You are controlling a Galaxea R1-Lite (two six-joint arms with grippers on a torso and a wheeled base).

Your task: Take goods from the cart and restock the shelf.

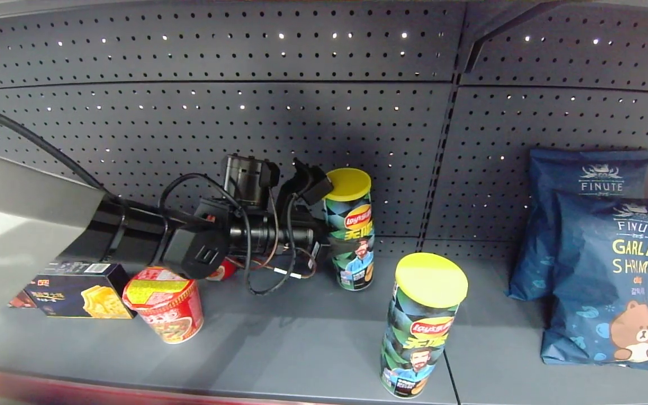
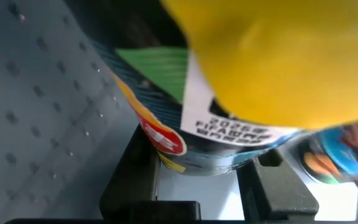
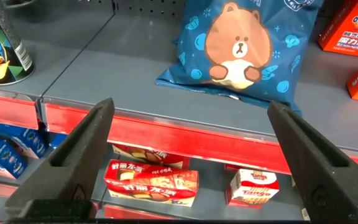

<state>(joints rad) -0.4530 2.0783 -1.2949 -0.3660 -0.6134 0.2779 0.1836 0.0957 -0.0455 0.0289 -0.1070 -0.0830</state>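
Yellow-lidded can [image 1: 352, 216] stands clamped in left gripper [image 1: 342, 243]; right gripper [image 3: 190, 106] gapes wide near bear bag [image 3: 235, 43].

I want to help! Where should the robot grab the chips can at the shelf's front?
Probably around the middle of the front chips can, coming from the open front: it stands upright, round and narrow, with free space either side.

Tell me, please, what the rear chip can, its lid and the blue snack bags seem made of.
Rear chip can: probably a cardboard tube under a glossy printed wrap, judging by its sheen. Its lid: smooth matte yellow plastic, apparently. The blue snack bags: thin plastic film, creased, puffed, slightly shiny.
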